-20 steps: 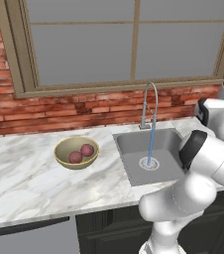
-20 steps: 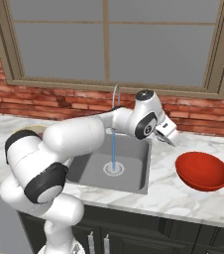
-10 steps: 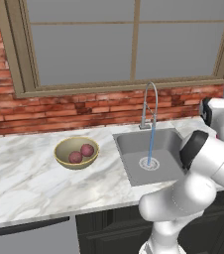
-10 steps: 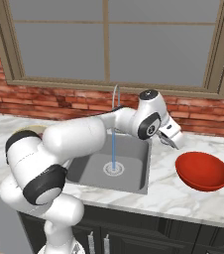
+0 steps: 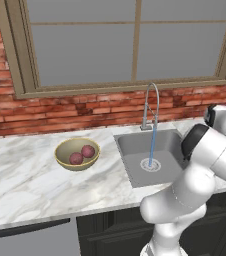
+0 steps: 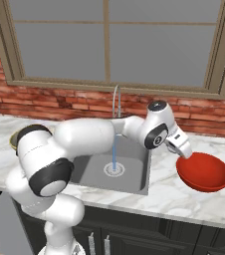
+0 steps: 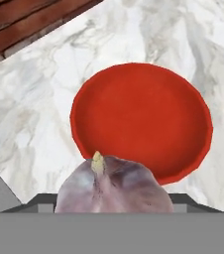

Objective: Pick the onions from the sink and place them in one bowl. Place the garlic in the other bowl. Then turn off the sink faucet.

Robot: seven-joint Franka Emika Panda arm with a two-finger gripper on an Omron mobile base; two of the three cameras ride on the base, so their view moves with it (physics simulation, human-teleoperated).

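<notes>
My gripper [image 6: 183, 149] is shut on the garlic [image 7: 111, 187], a pale whitish-pink bulb held low between the fingers. It hangs over the near-left rim of the red shallow bowl [image 6: 204, 172], which lies just beyond the garlic in the hand view [image 7: 141, 116]. Two reddish-purple onions [image 5: 76, 158] [image 5: 88, 151] lie in the yellowish-tan bowl [image 5: 60, 156] on the counter left of the sink [image 5: 135, 167]. The silver gooseneck faucet [image 5: 150, 102] runs a blue stream of water [image 5: 152, 145] onto the drain.
White marble counter [image 5: 25, 185] runs on both sides of the sink, with a brick wall and window behind. The arm reaches across the sink [image 6: 92, 172] from the left in the right base view. Dark cabinets sit below the counter edge.
The gripper has carried the garlic rightward from the sink's right edge to the left rim of the red bowl. Onions, bowls and water stream are unchanged.
</notes>
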